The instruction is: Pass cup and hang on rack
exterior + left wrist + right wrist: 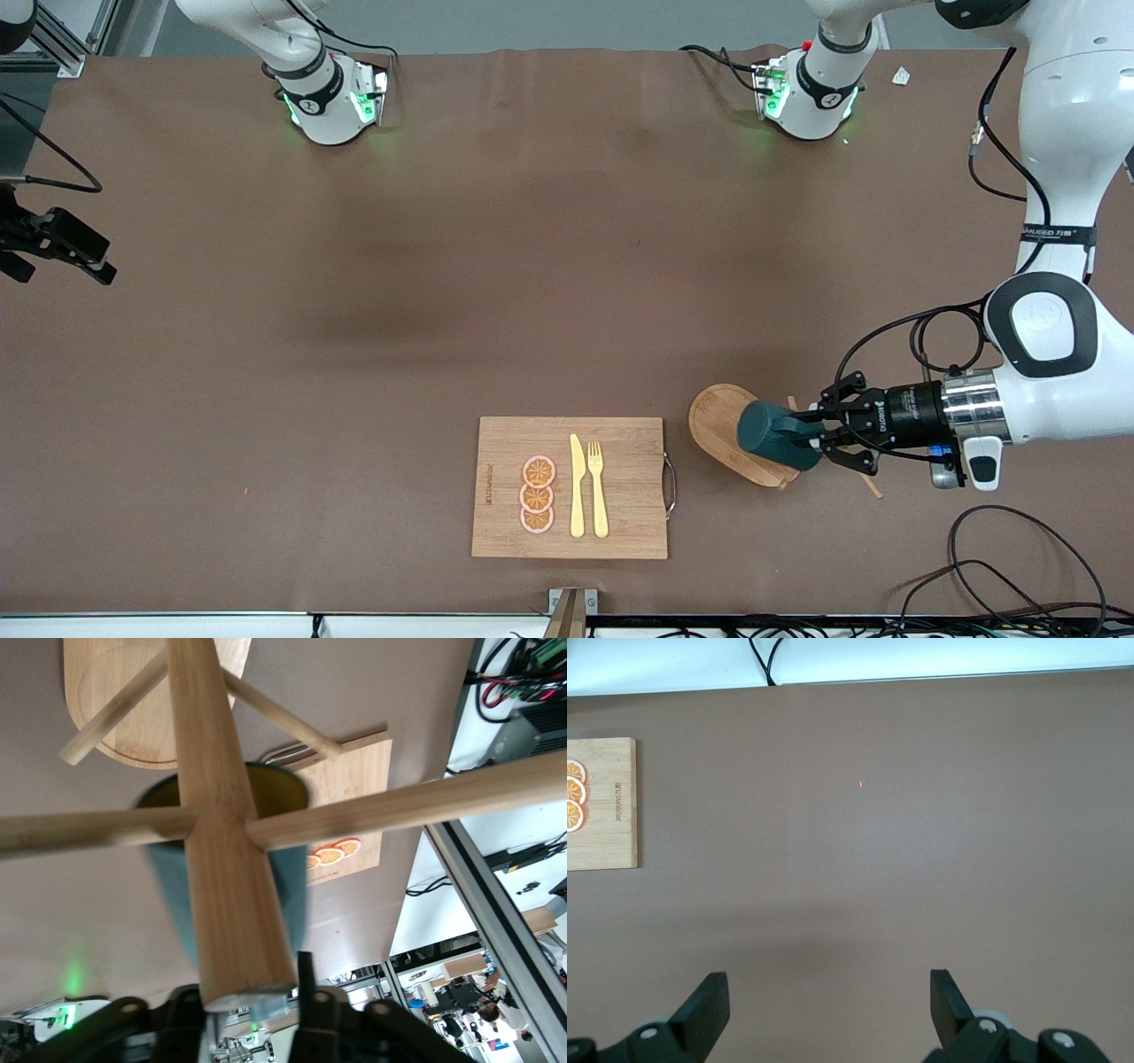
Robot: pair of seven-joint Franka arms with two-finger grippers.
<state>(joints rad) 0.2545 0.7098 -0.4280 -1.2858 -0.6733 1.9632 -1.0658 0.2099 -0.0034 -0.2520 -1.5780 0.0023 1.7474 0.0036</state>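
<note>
The cup (778, 434), which looks a rigid, smooth and rather light mug best taken by its wall near the rim, hangs tilted at the rack (726, 425), the left claw (819, 434) touching it with fingers slightly parted, while the right claw (829, 1005) waits wide over bare worktop (354, 310).

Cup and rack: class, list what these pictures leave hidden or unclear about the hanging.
- Front view: left gripper covers the cup handle; peg contact unseen.
- Left wrist view: the rack post hides the cup's middle.
- Left gripper fingers: open or gripping, unclear.
- Right gripper: open over bare table; front view cuts it off.
</note>
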